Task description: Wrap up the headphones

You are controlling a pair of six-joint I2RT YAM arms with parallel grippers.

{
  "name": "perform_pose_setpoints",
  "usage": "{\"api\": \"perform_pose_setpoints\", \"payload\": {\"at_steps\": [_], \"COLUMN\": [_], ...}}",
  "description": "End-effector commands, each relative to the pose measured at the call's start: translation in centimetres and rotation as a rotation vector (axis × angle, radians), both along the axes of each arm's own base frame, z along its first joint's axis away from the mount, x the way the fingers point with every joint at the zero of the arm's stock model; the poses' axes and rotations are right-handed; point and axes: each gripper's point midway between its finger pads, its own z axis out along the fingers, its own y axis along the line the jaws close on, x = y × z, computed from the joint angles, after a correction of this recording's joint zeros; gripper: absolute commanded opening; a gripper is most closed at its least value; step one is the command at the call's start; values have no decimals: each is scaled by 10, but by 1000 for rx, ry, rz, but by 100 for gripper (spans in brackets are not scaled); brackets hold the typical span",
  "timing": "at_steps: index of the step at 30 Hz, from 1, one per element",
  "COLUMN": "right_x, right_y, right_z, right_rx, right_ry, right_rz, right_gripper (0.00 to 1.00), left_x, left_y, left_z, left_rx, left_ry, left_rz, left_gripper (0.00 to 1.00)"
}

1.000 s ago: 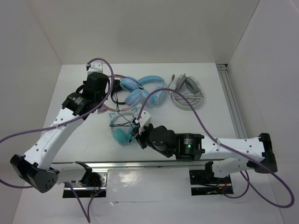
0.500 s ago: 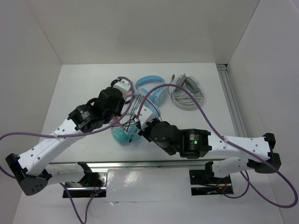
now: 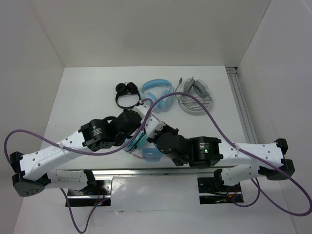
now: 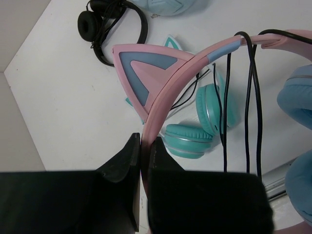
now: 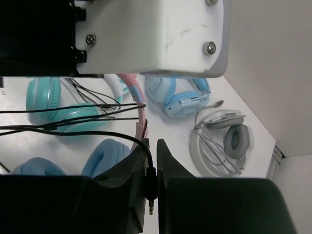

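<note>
White table (image 3: 83,92), walled in white, and the headphones (image 4: 146,78) are held up over its near middle: pink cat-ear band (image 4: 195,58), light blue cups (image 4: 297,97), thin black cable (image 4: 248,97) draped over the band. Band is clamped in the left gripper (image 4: 143,144), a fair spot since it's likely stiff and light; the limp, slippy cable is pinched by the right gripper (image 5: 150,146) just behind the plug (image 5: 150,202).

My left claw (image 4: 145,141) is black. The headphones (image 4: 161,73): pink band, slate-blue ear inset, light blue cups, black cable (image 4: 227,97). Frame centre: teal pair (image 4: 190,139). Upper left: black pair (image 4: 100,24).
</note>
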Motion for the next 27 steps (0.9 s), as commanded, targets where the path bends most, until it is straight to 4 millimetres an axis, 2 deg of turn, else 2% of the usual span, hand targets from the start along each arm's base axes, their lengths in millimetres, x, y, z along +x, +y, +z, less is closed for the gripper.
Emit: {"api": "perform_pose_setpoints", "payload": {"at_steps": [1,2,4,6,8,11,15,21,25,26,27], "right_x": [12,12,13,14,14,15,16,15,14,14,14], "right_y": [-26,-29,-34,-38,-41,-45,-51,-67,-77,-77,-82], "right_z": [-4,2,1,8,9,14,14,18,26,19,22], "right_rx": [-142,-104,-120,-85,-60,-28,-37,-32,0,-30,-16], "right_ry": [-98,-105,-124,-141,-146,-165,-185,-188,-189,-193,-196], "right_rz": [-98,-113,-114,-120,-121,-129,-141,-154,-157,-153,-165], "right_gripper": [0,0,0,1,4,9,9,10,16,18,24], "left_x": [-7,-9,-17,-24,-30,-39,-49,-54,-57,-57,-58], "left_y": [-2,-1,-3,-9,-11,-21,-27,-23,-25,-25,-23], "left_z": [22,28,29,27,34,30,45,59,70,70,73], "left_rx": [-10,-25,-58,-80,-114,-124,-181,-202,-222,-223,-224], "left_ry": [-32,-33,-6,27,33,76,81,66,61,61,60], "left_rz": [-20,-27,-68,-121,-160,-237,-309,-339,-365,-365,-365], "left_gripper": [0,0,0,0,0,0,0,0,0,0,0]}}
